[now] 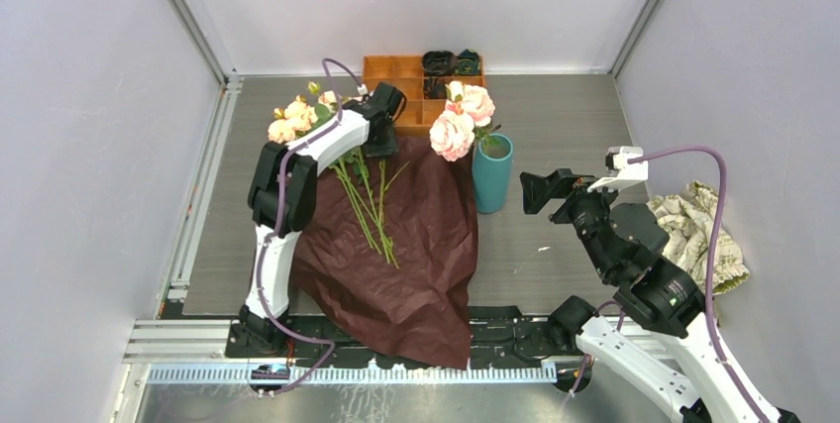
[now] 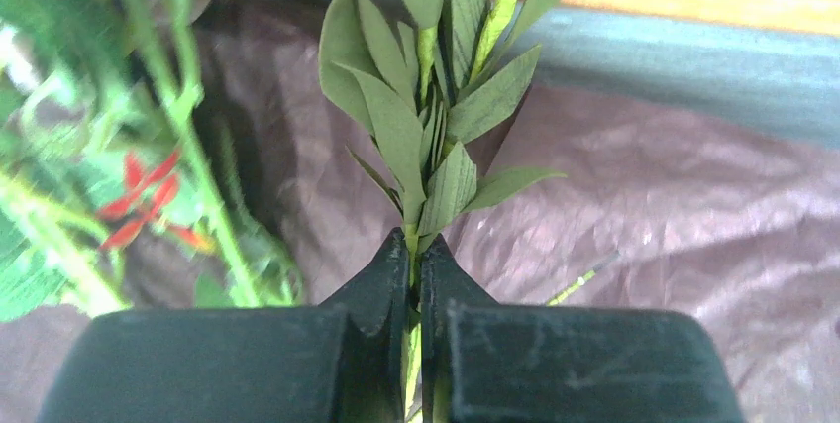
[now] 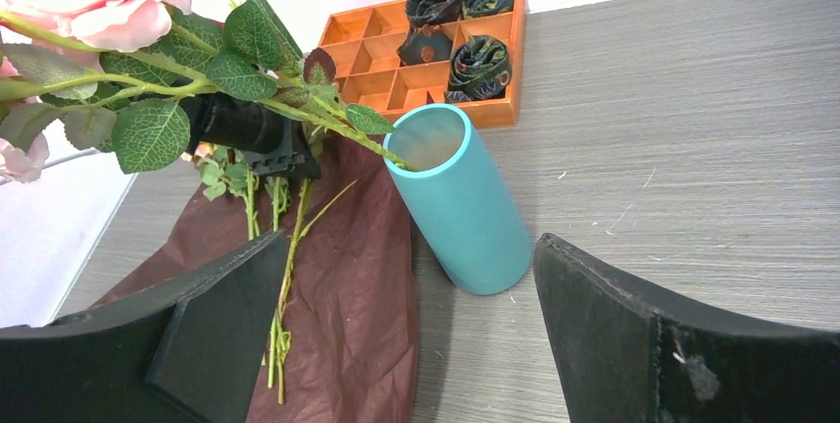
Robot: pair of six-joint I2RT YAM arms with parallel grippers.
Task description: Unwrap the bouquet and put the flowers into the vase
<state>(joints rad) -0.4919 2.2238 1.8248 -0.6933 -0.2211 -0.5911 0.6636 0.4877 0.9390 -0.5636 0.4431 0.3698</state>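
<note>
Bare table between vase and right gripper: open lane. Vase mouth partly blocked by roses (leaning left). Tray close behind vase. Left arm, loose stems occupy paper's left half. Cloth at far right.

Both arms are the same build: chunky black joint housings with glossy white shells in between. The left arm has a thin purplish-grey cable looping off it, and the right arm has a matching second cable, plus a small white camera bracket near the wrist. The left hand is matte black with wedge-shaped tips. The right hand has fat black fingers, one with a little grey scuff.
</note>
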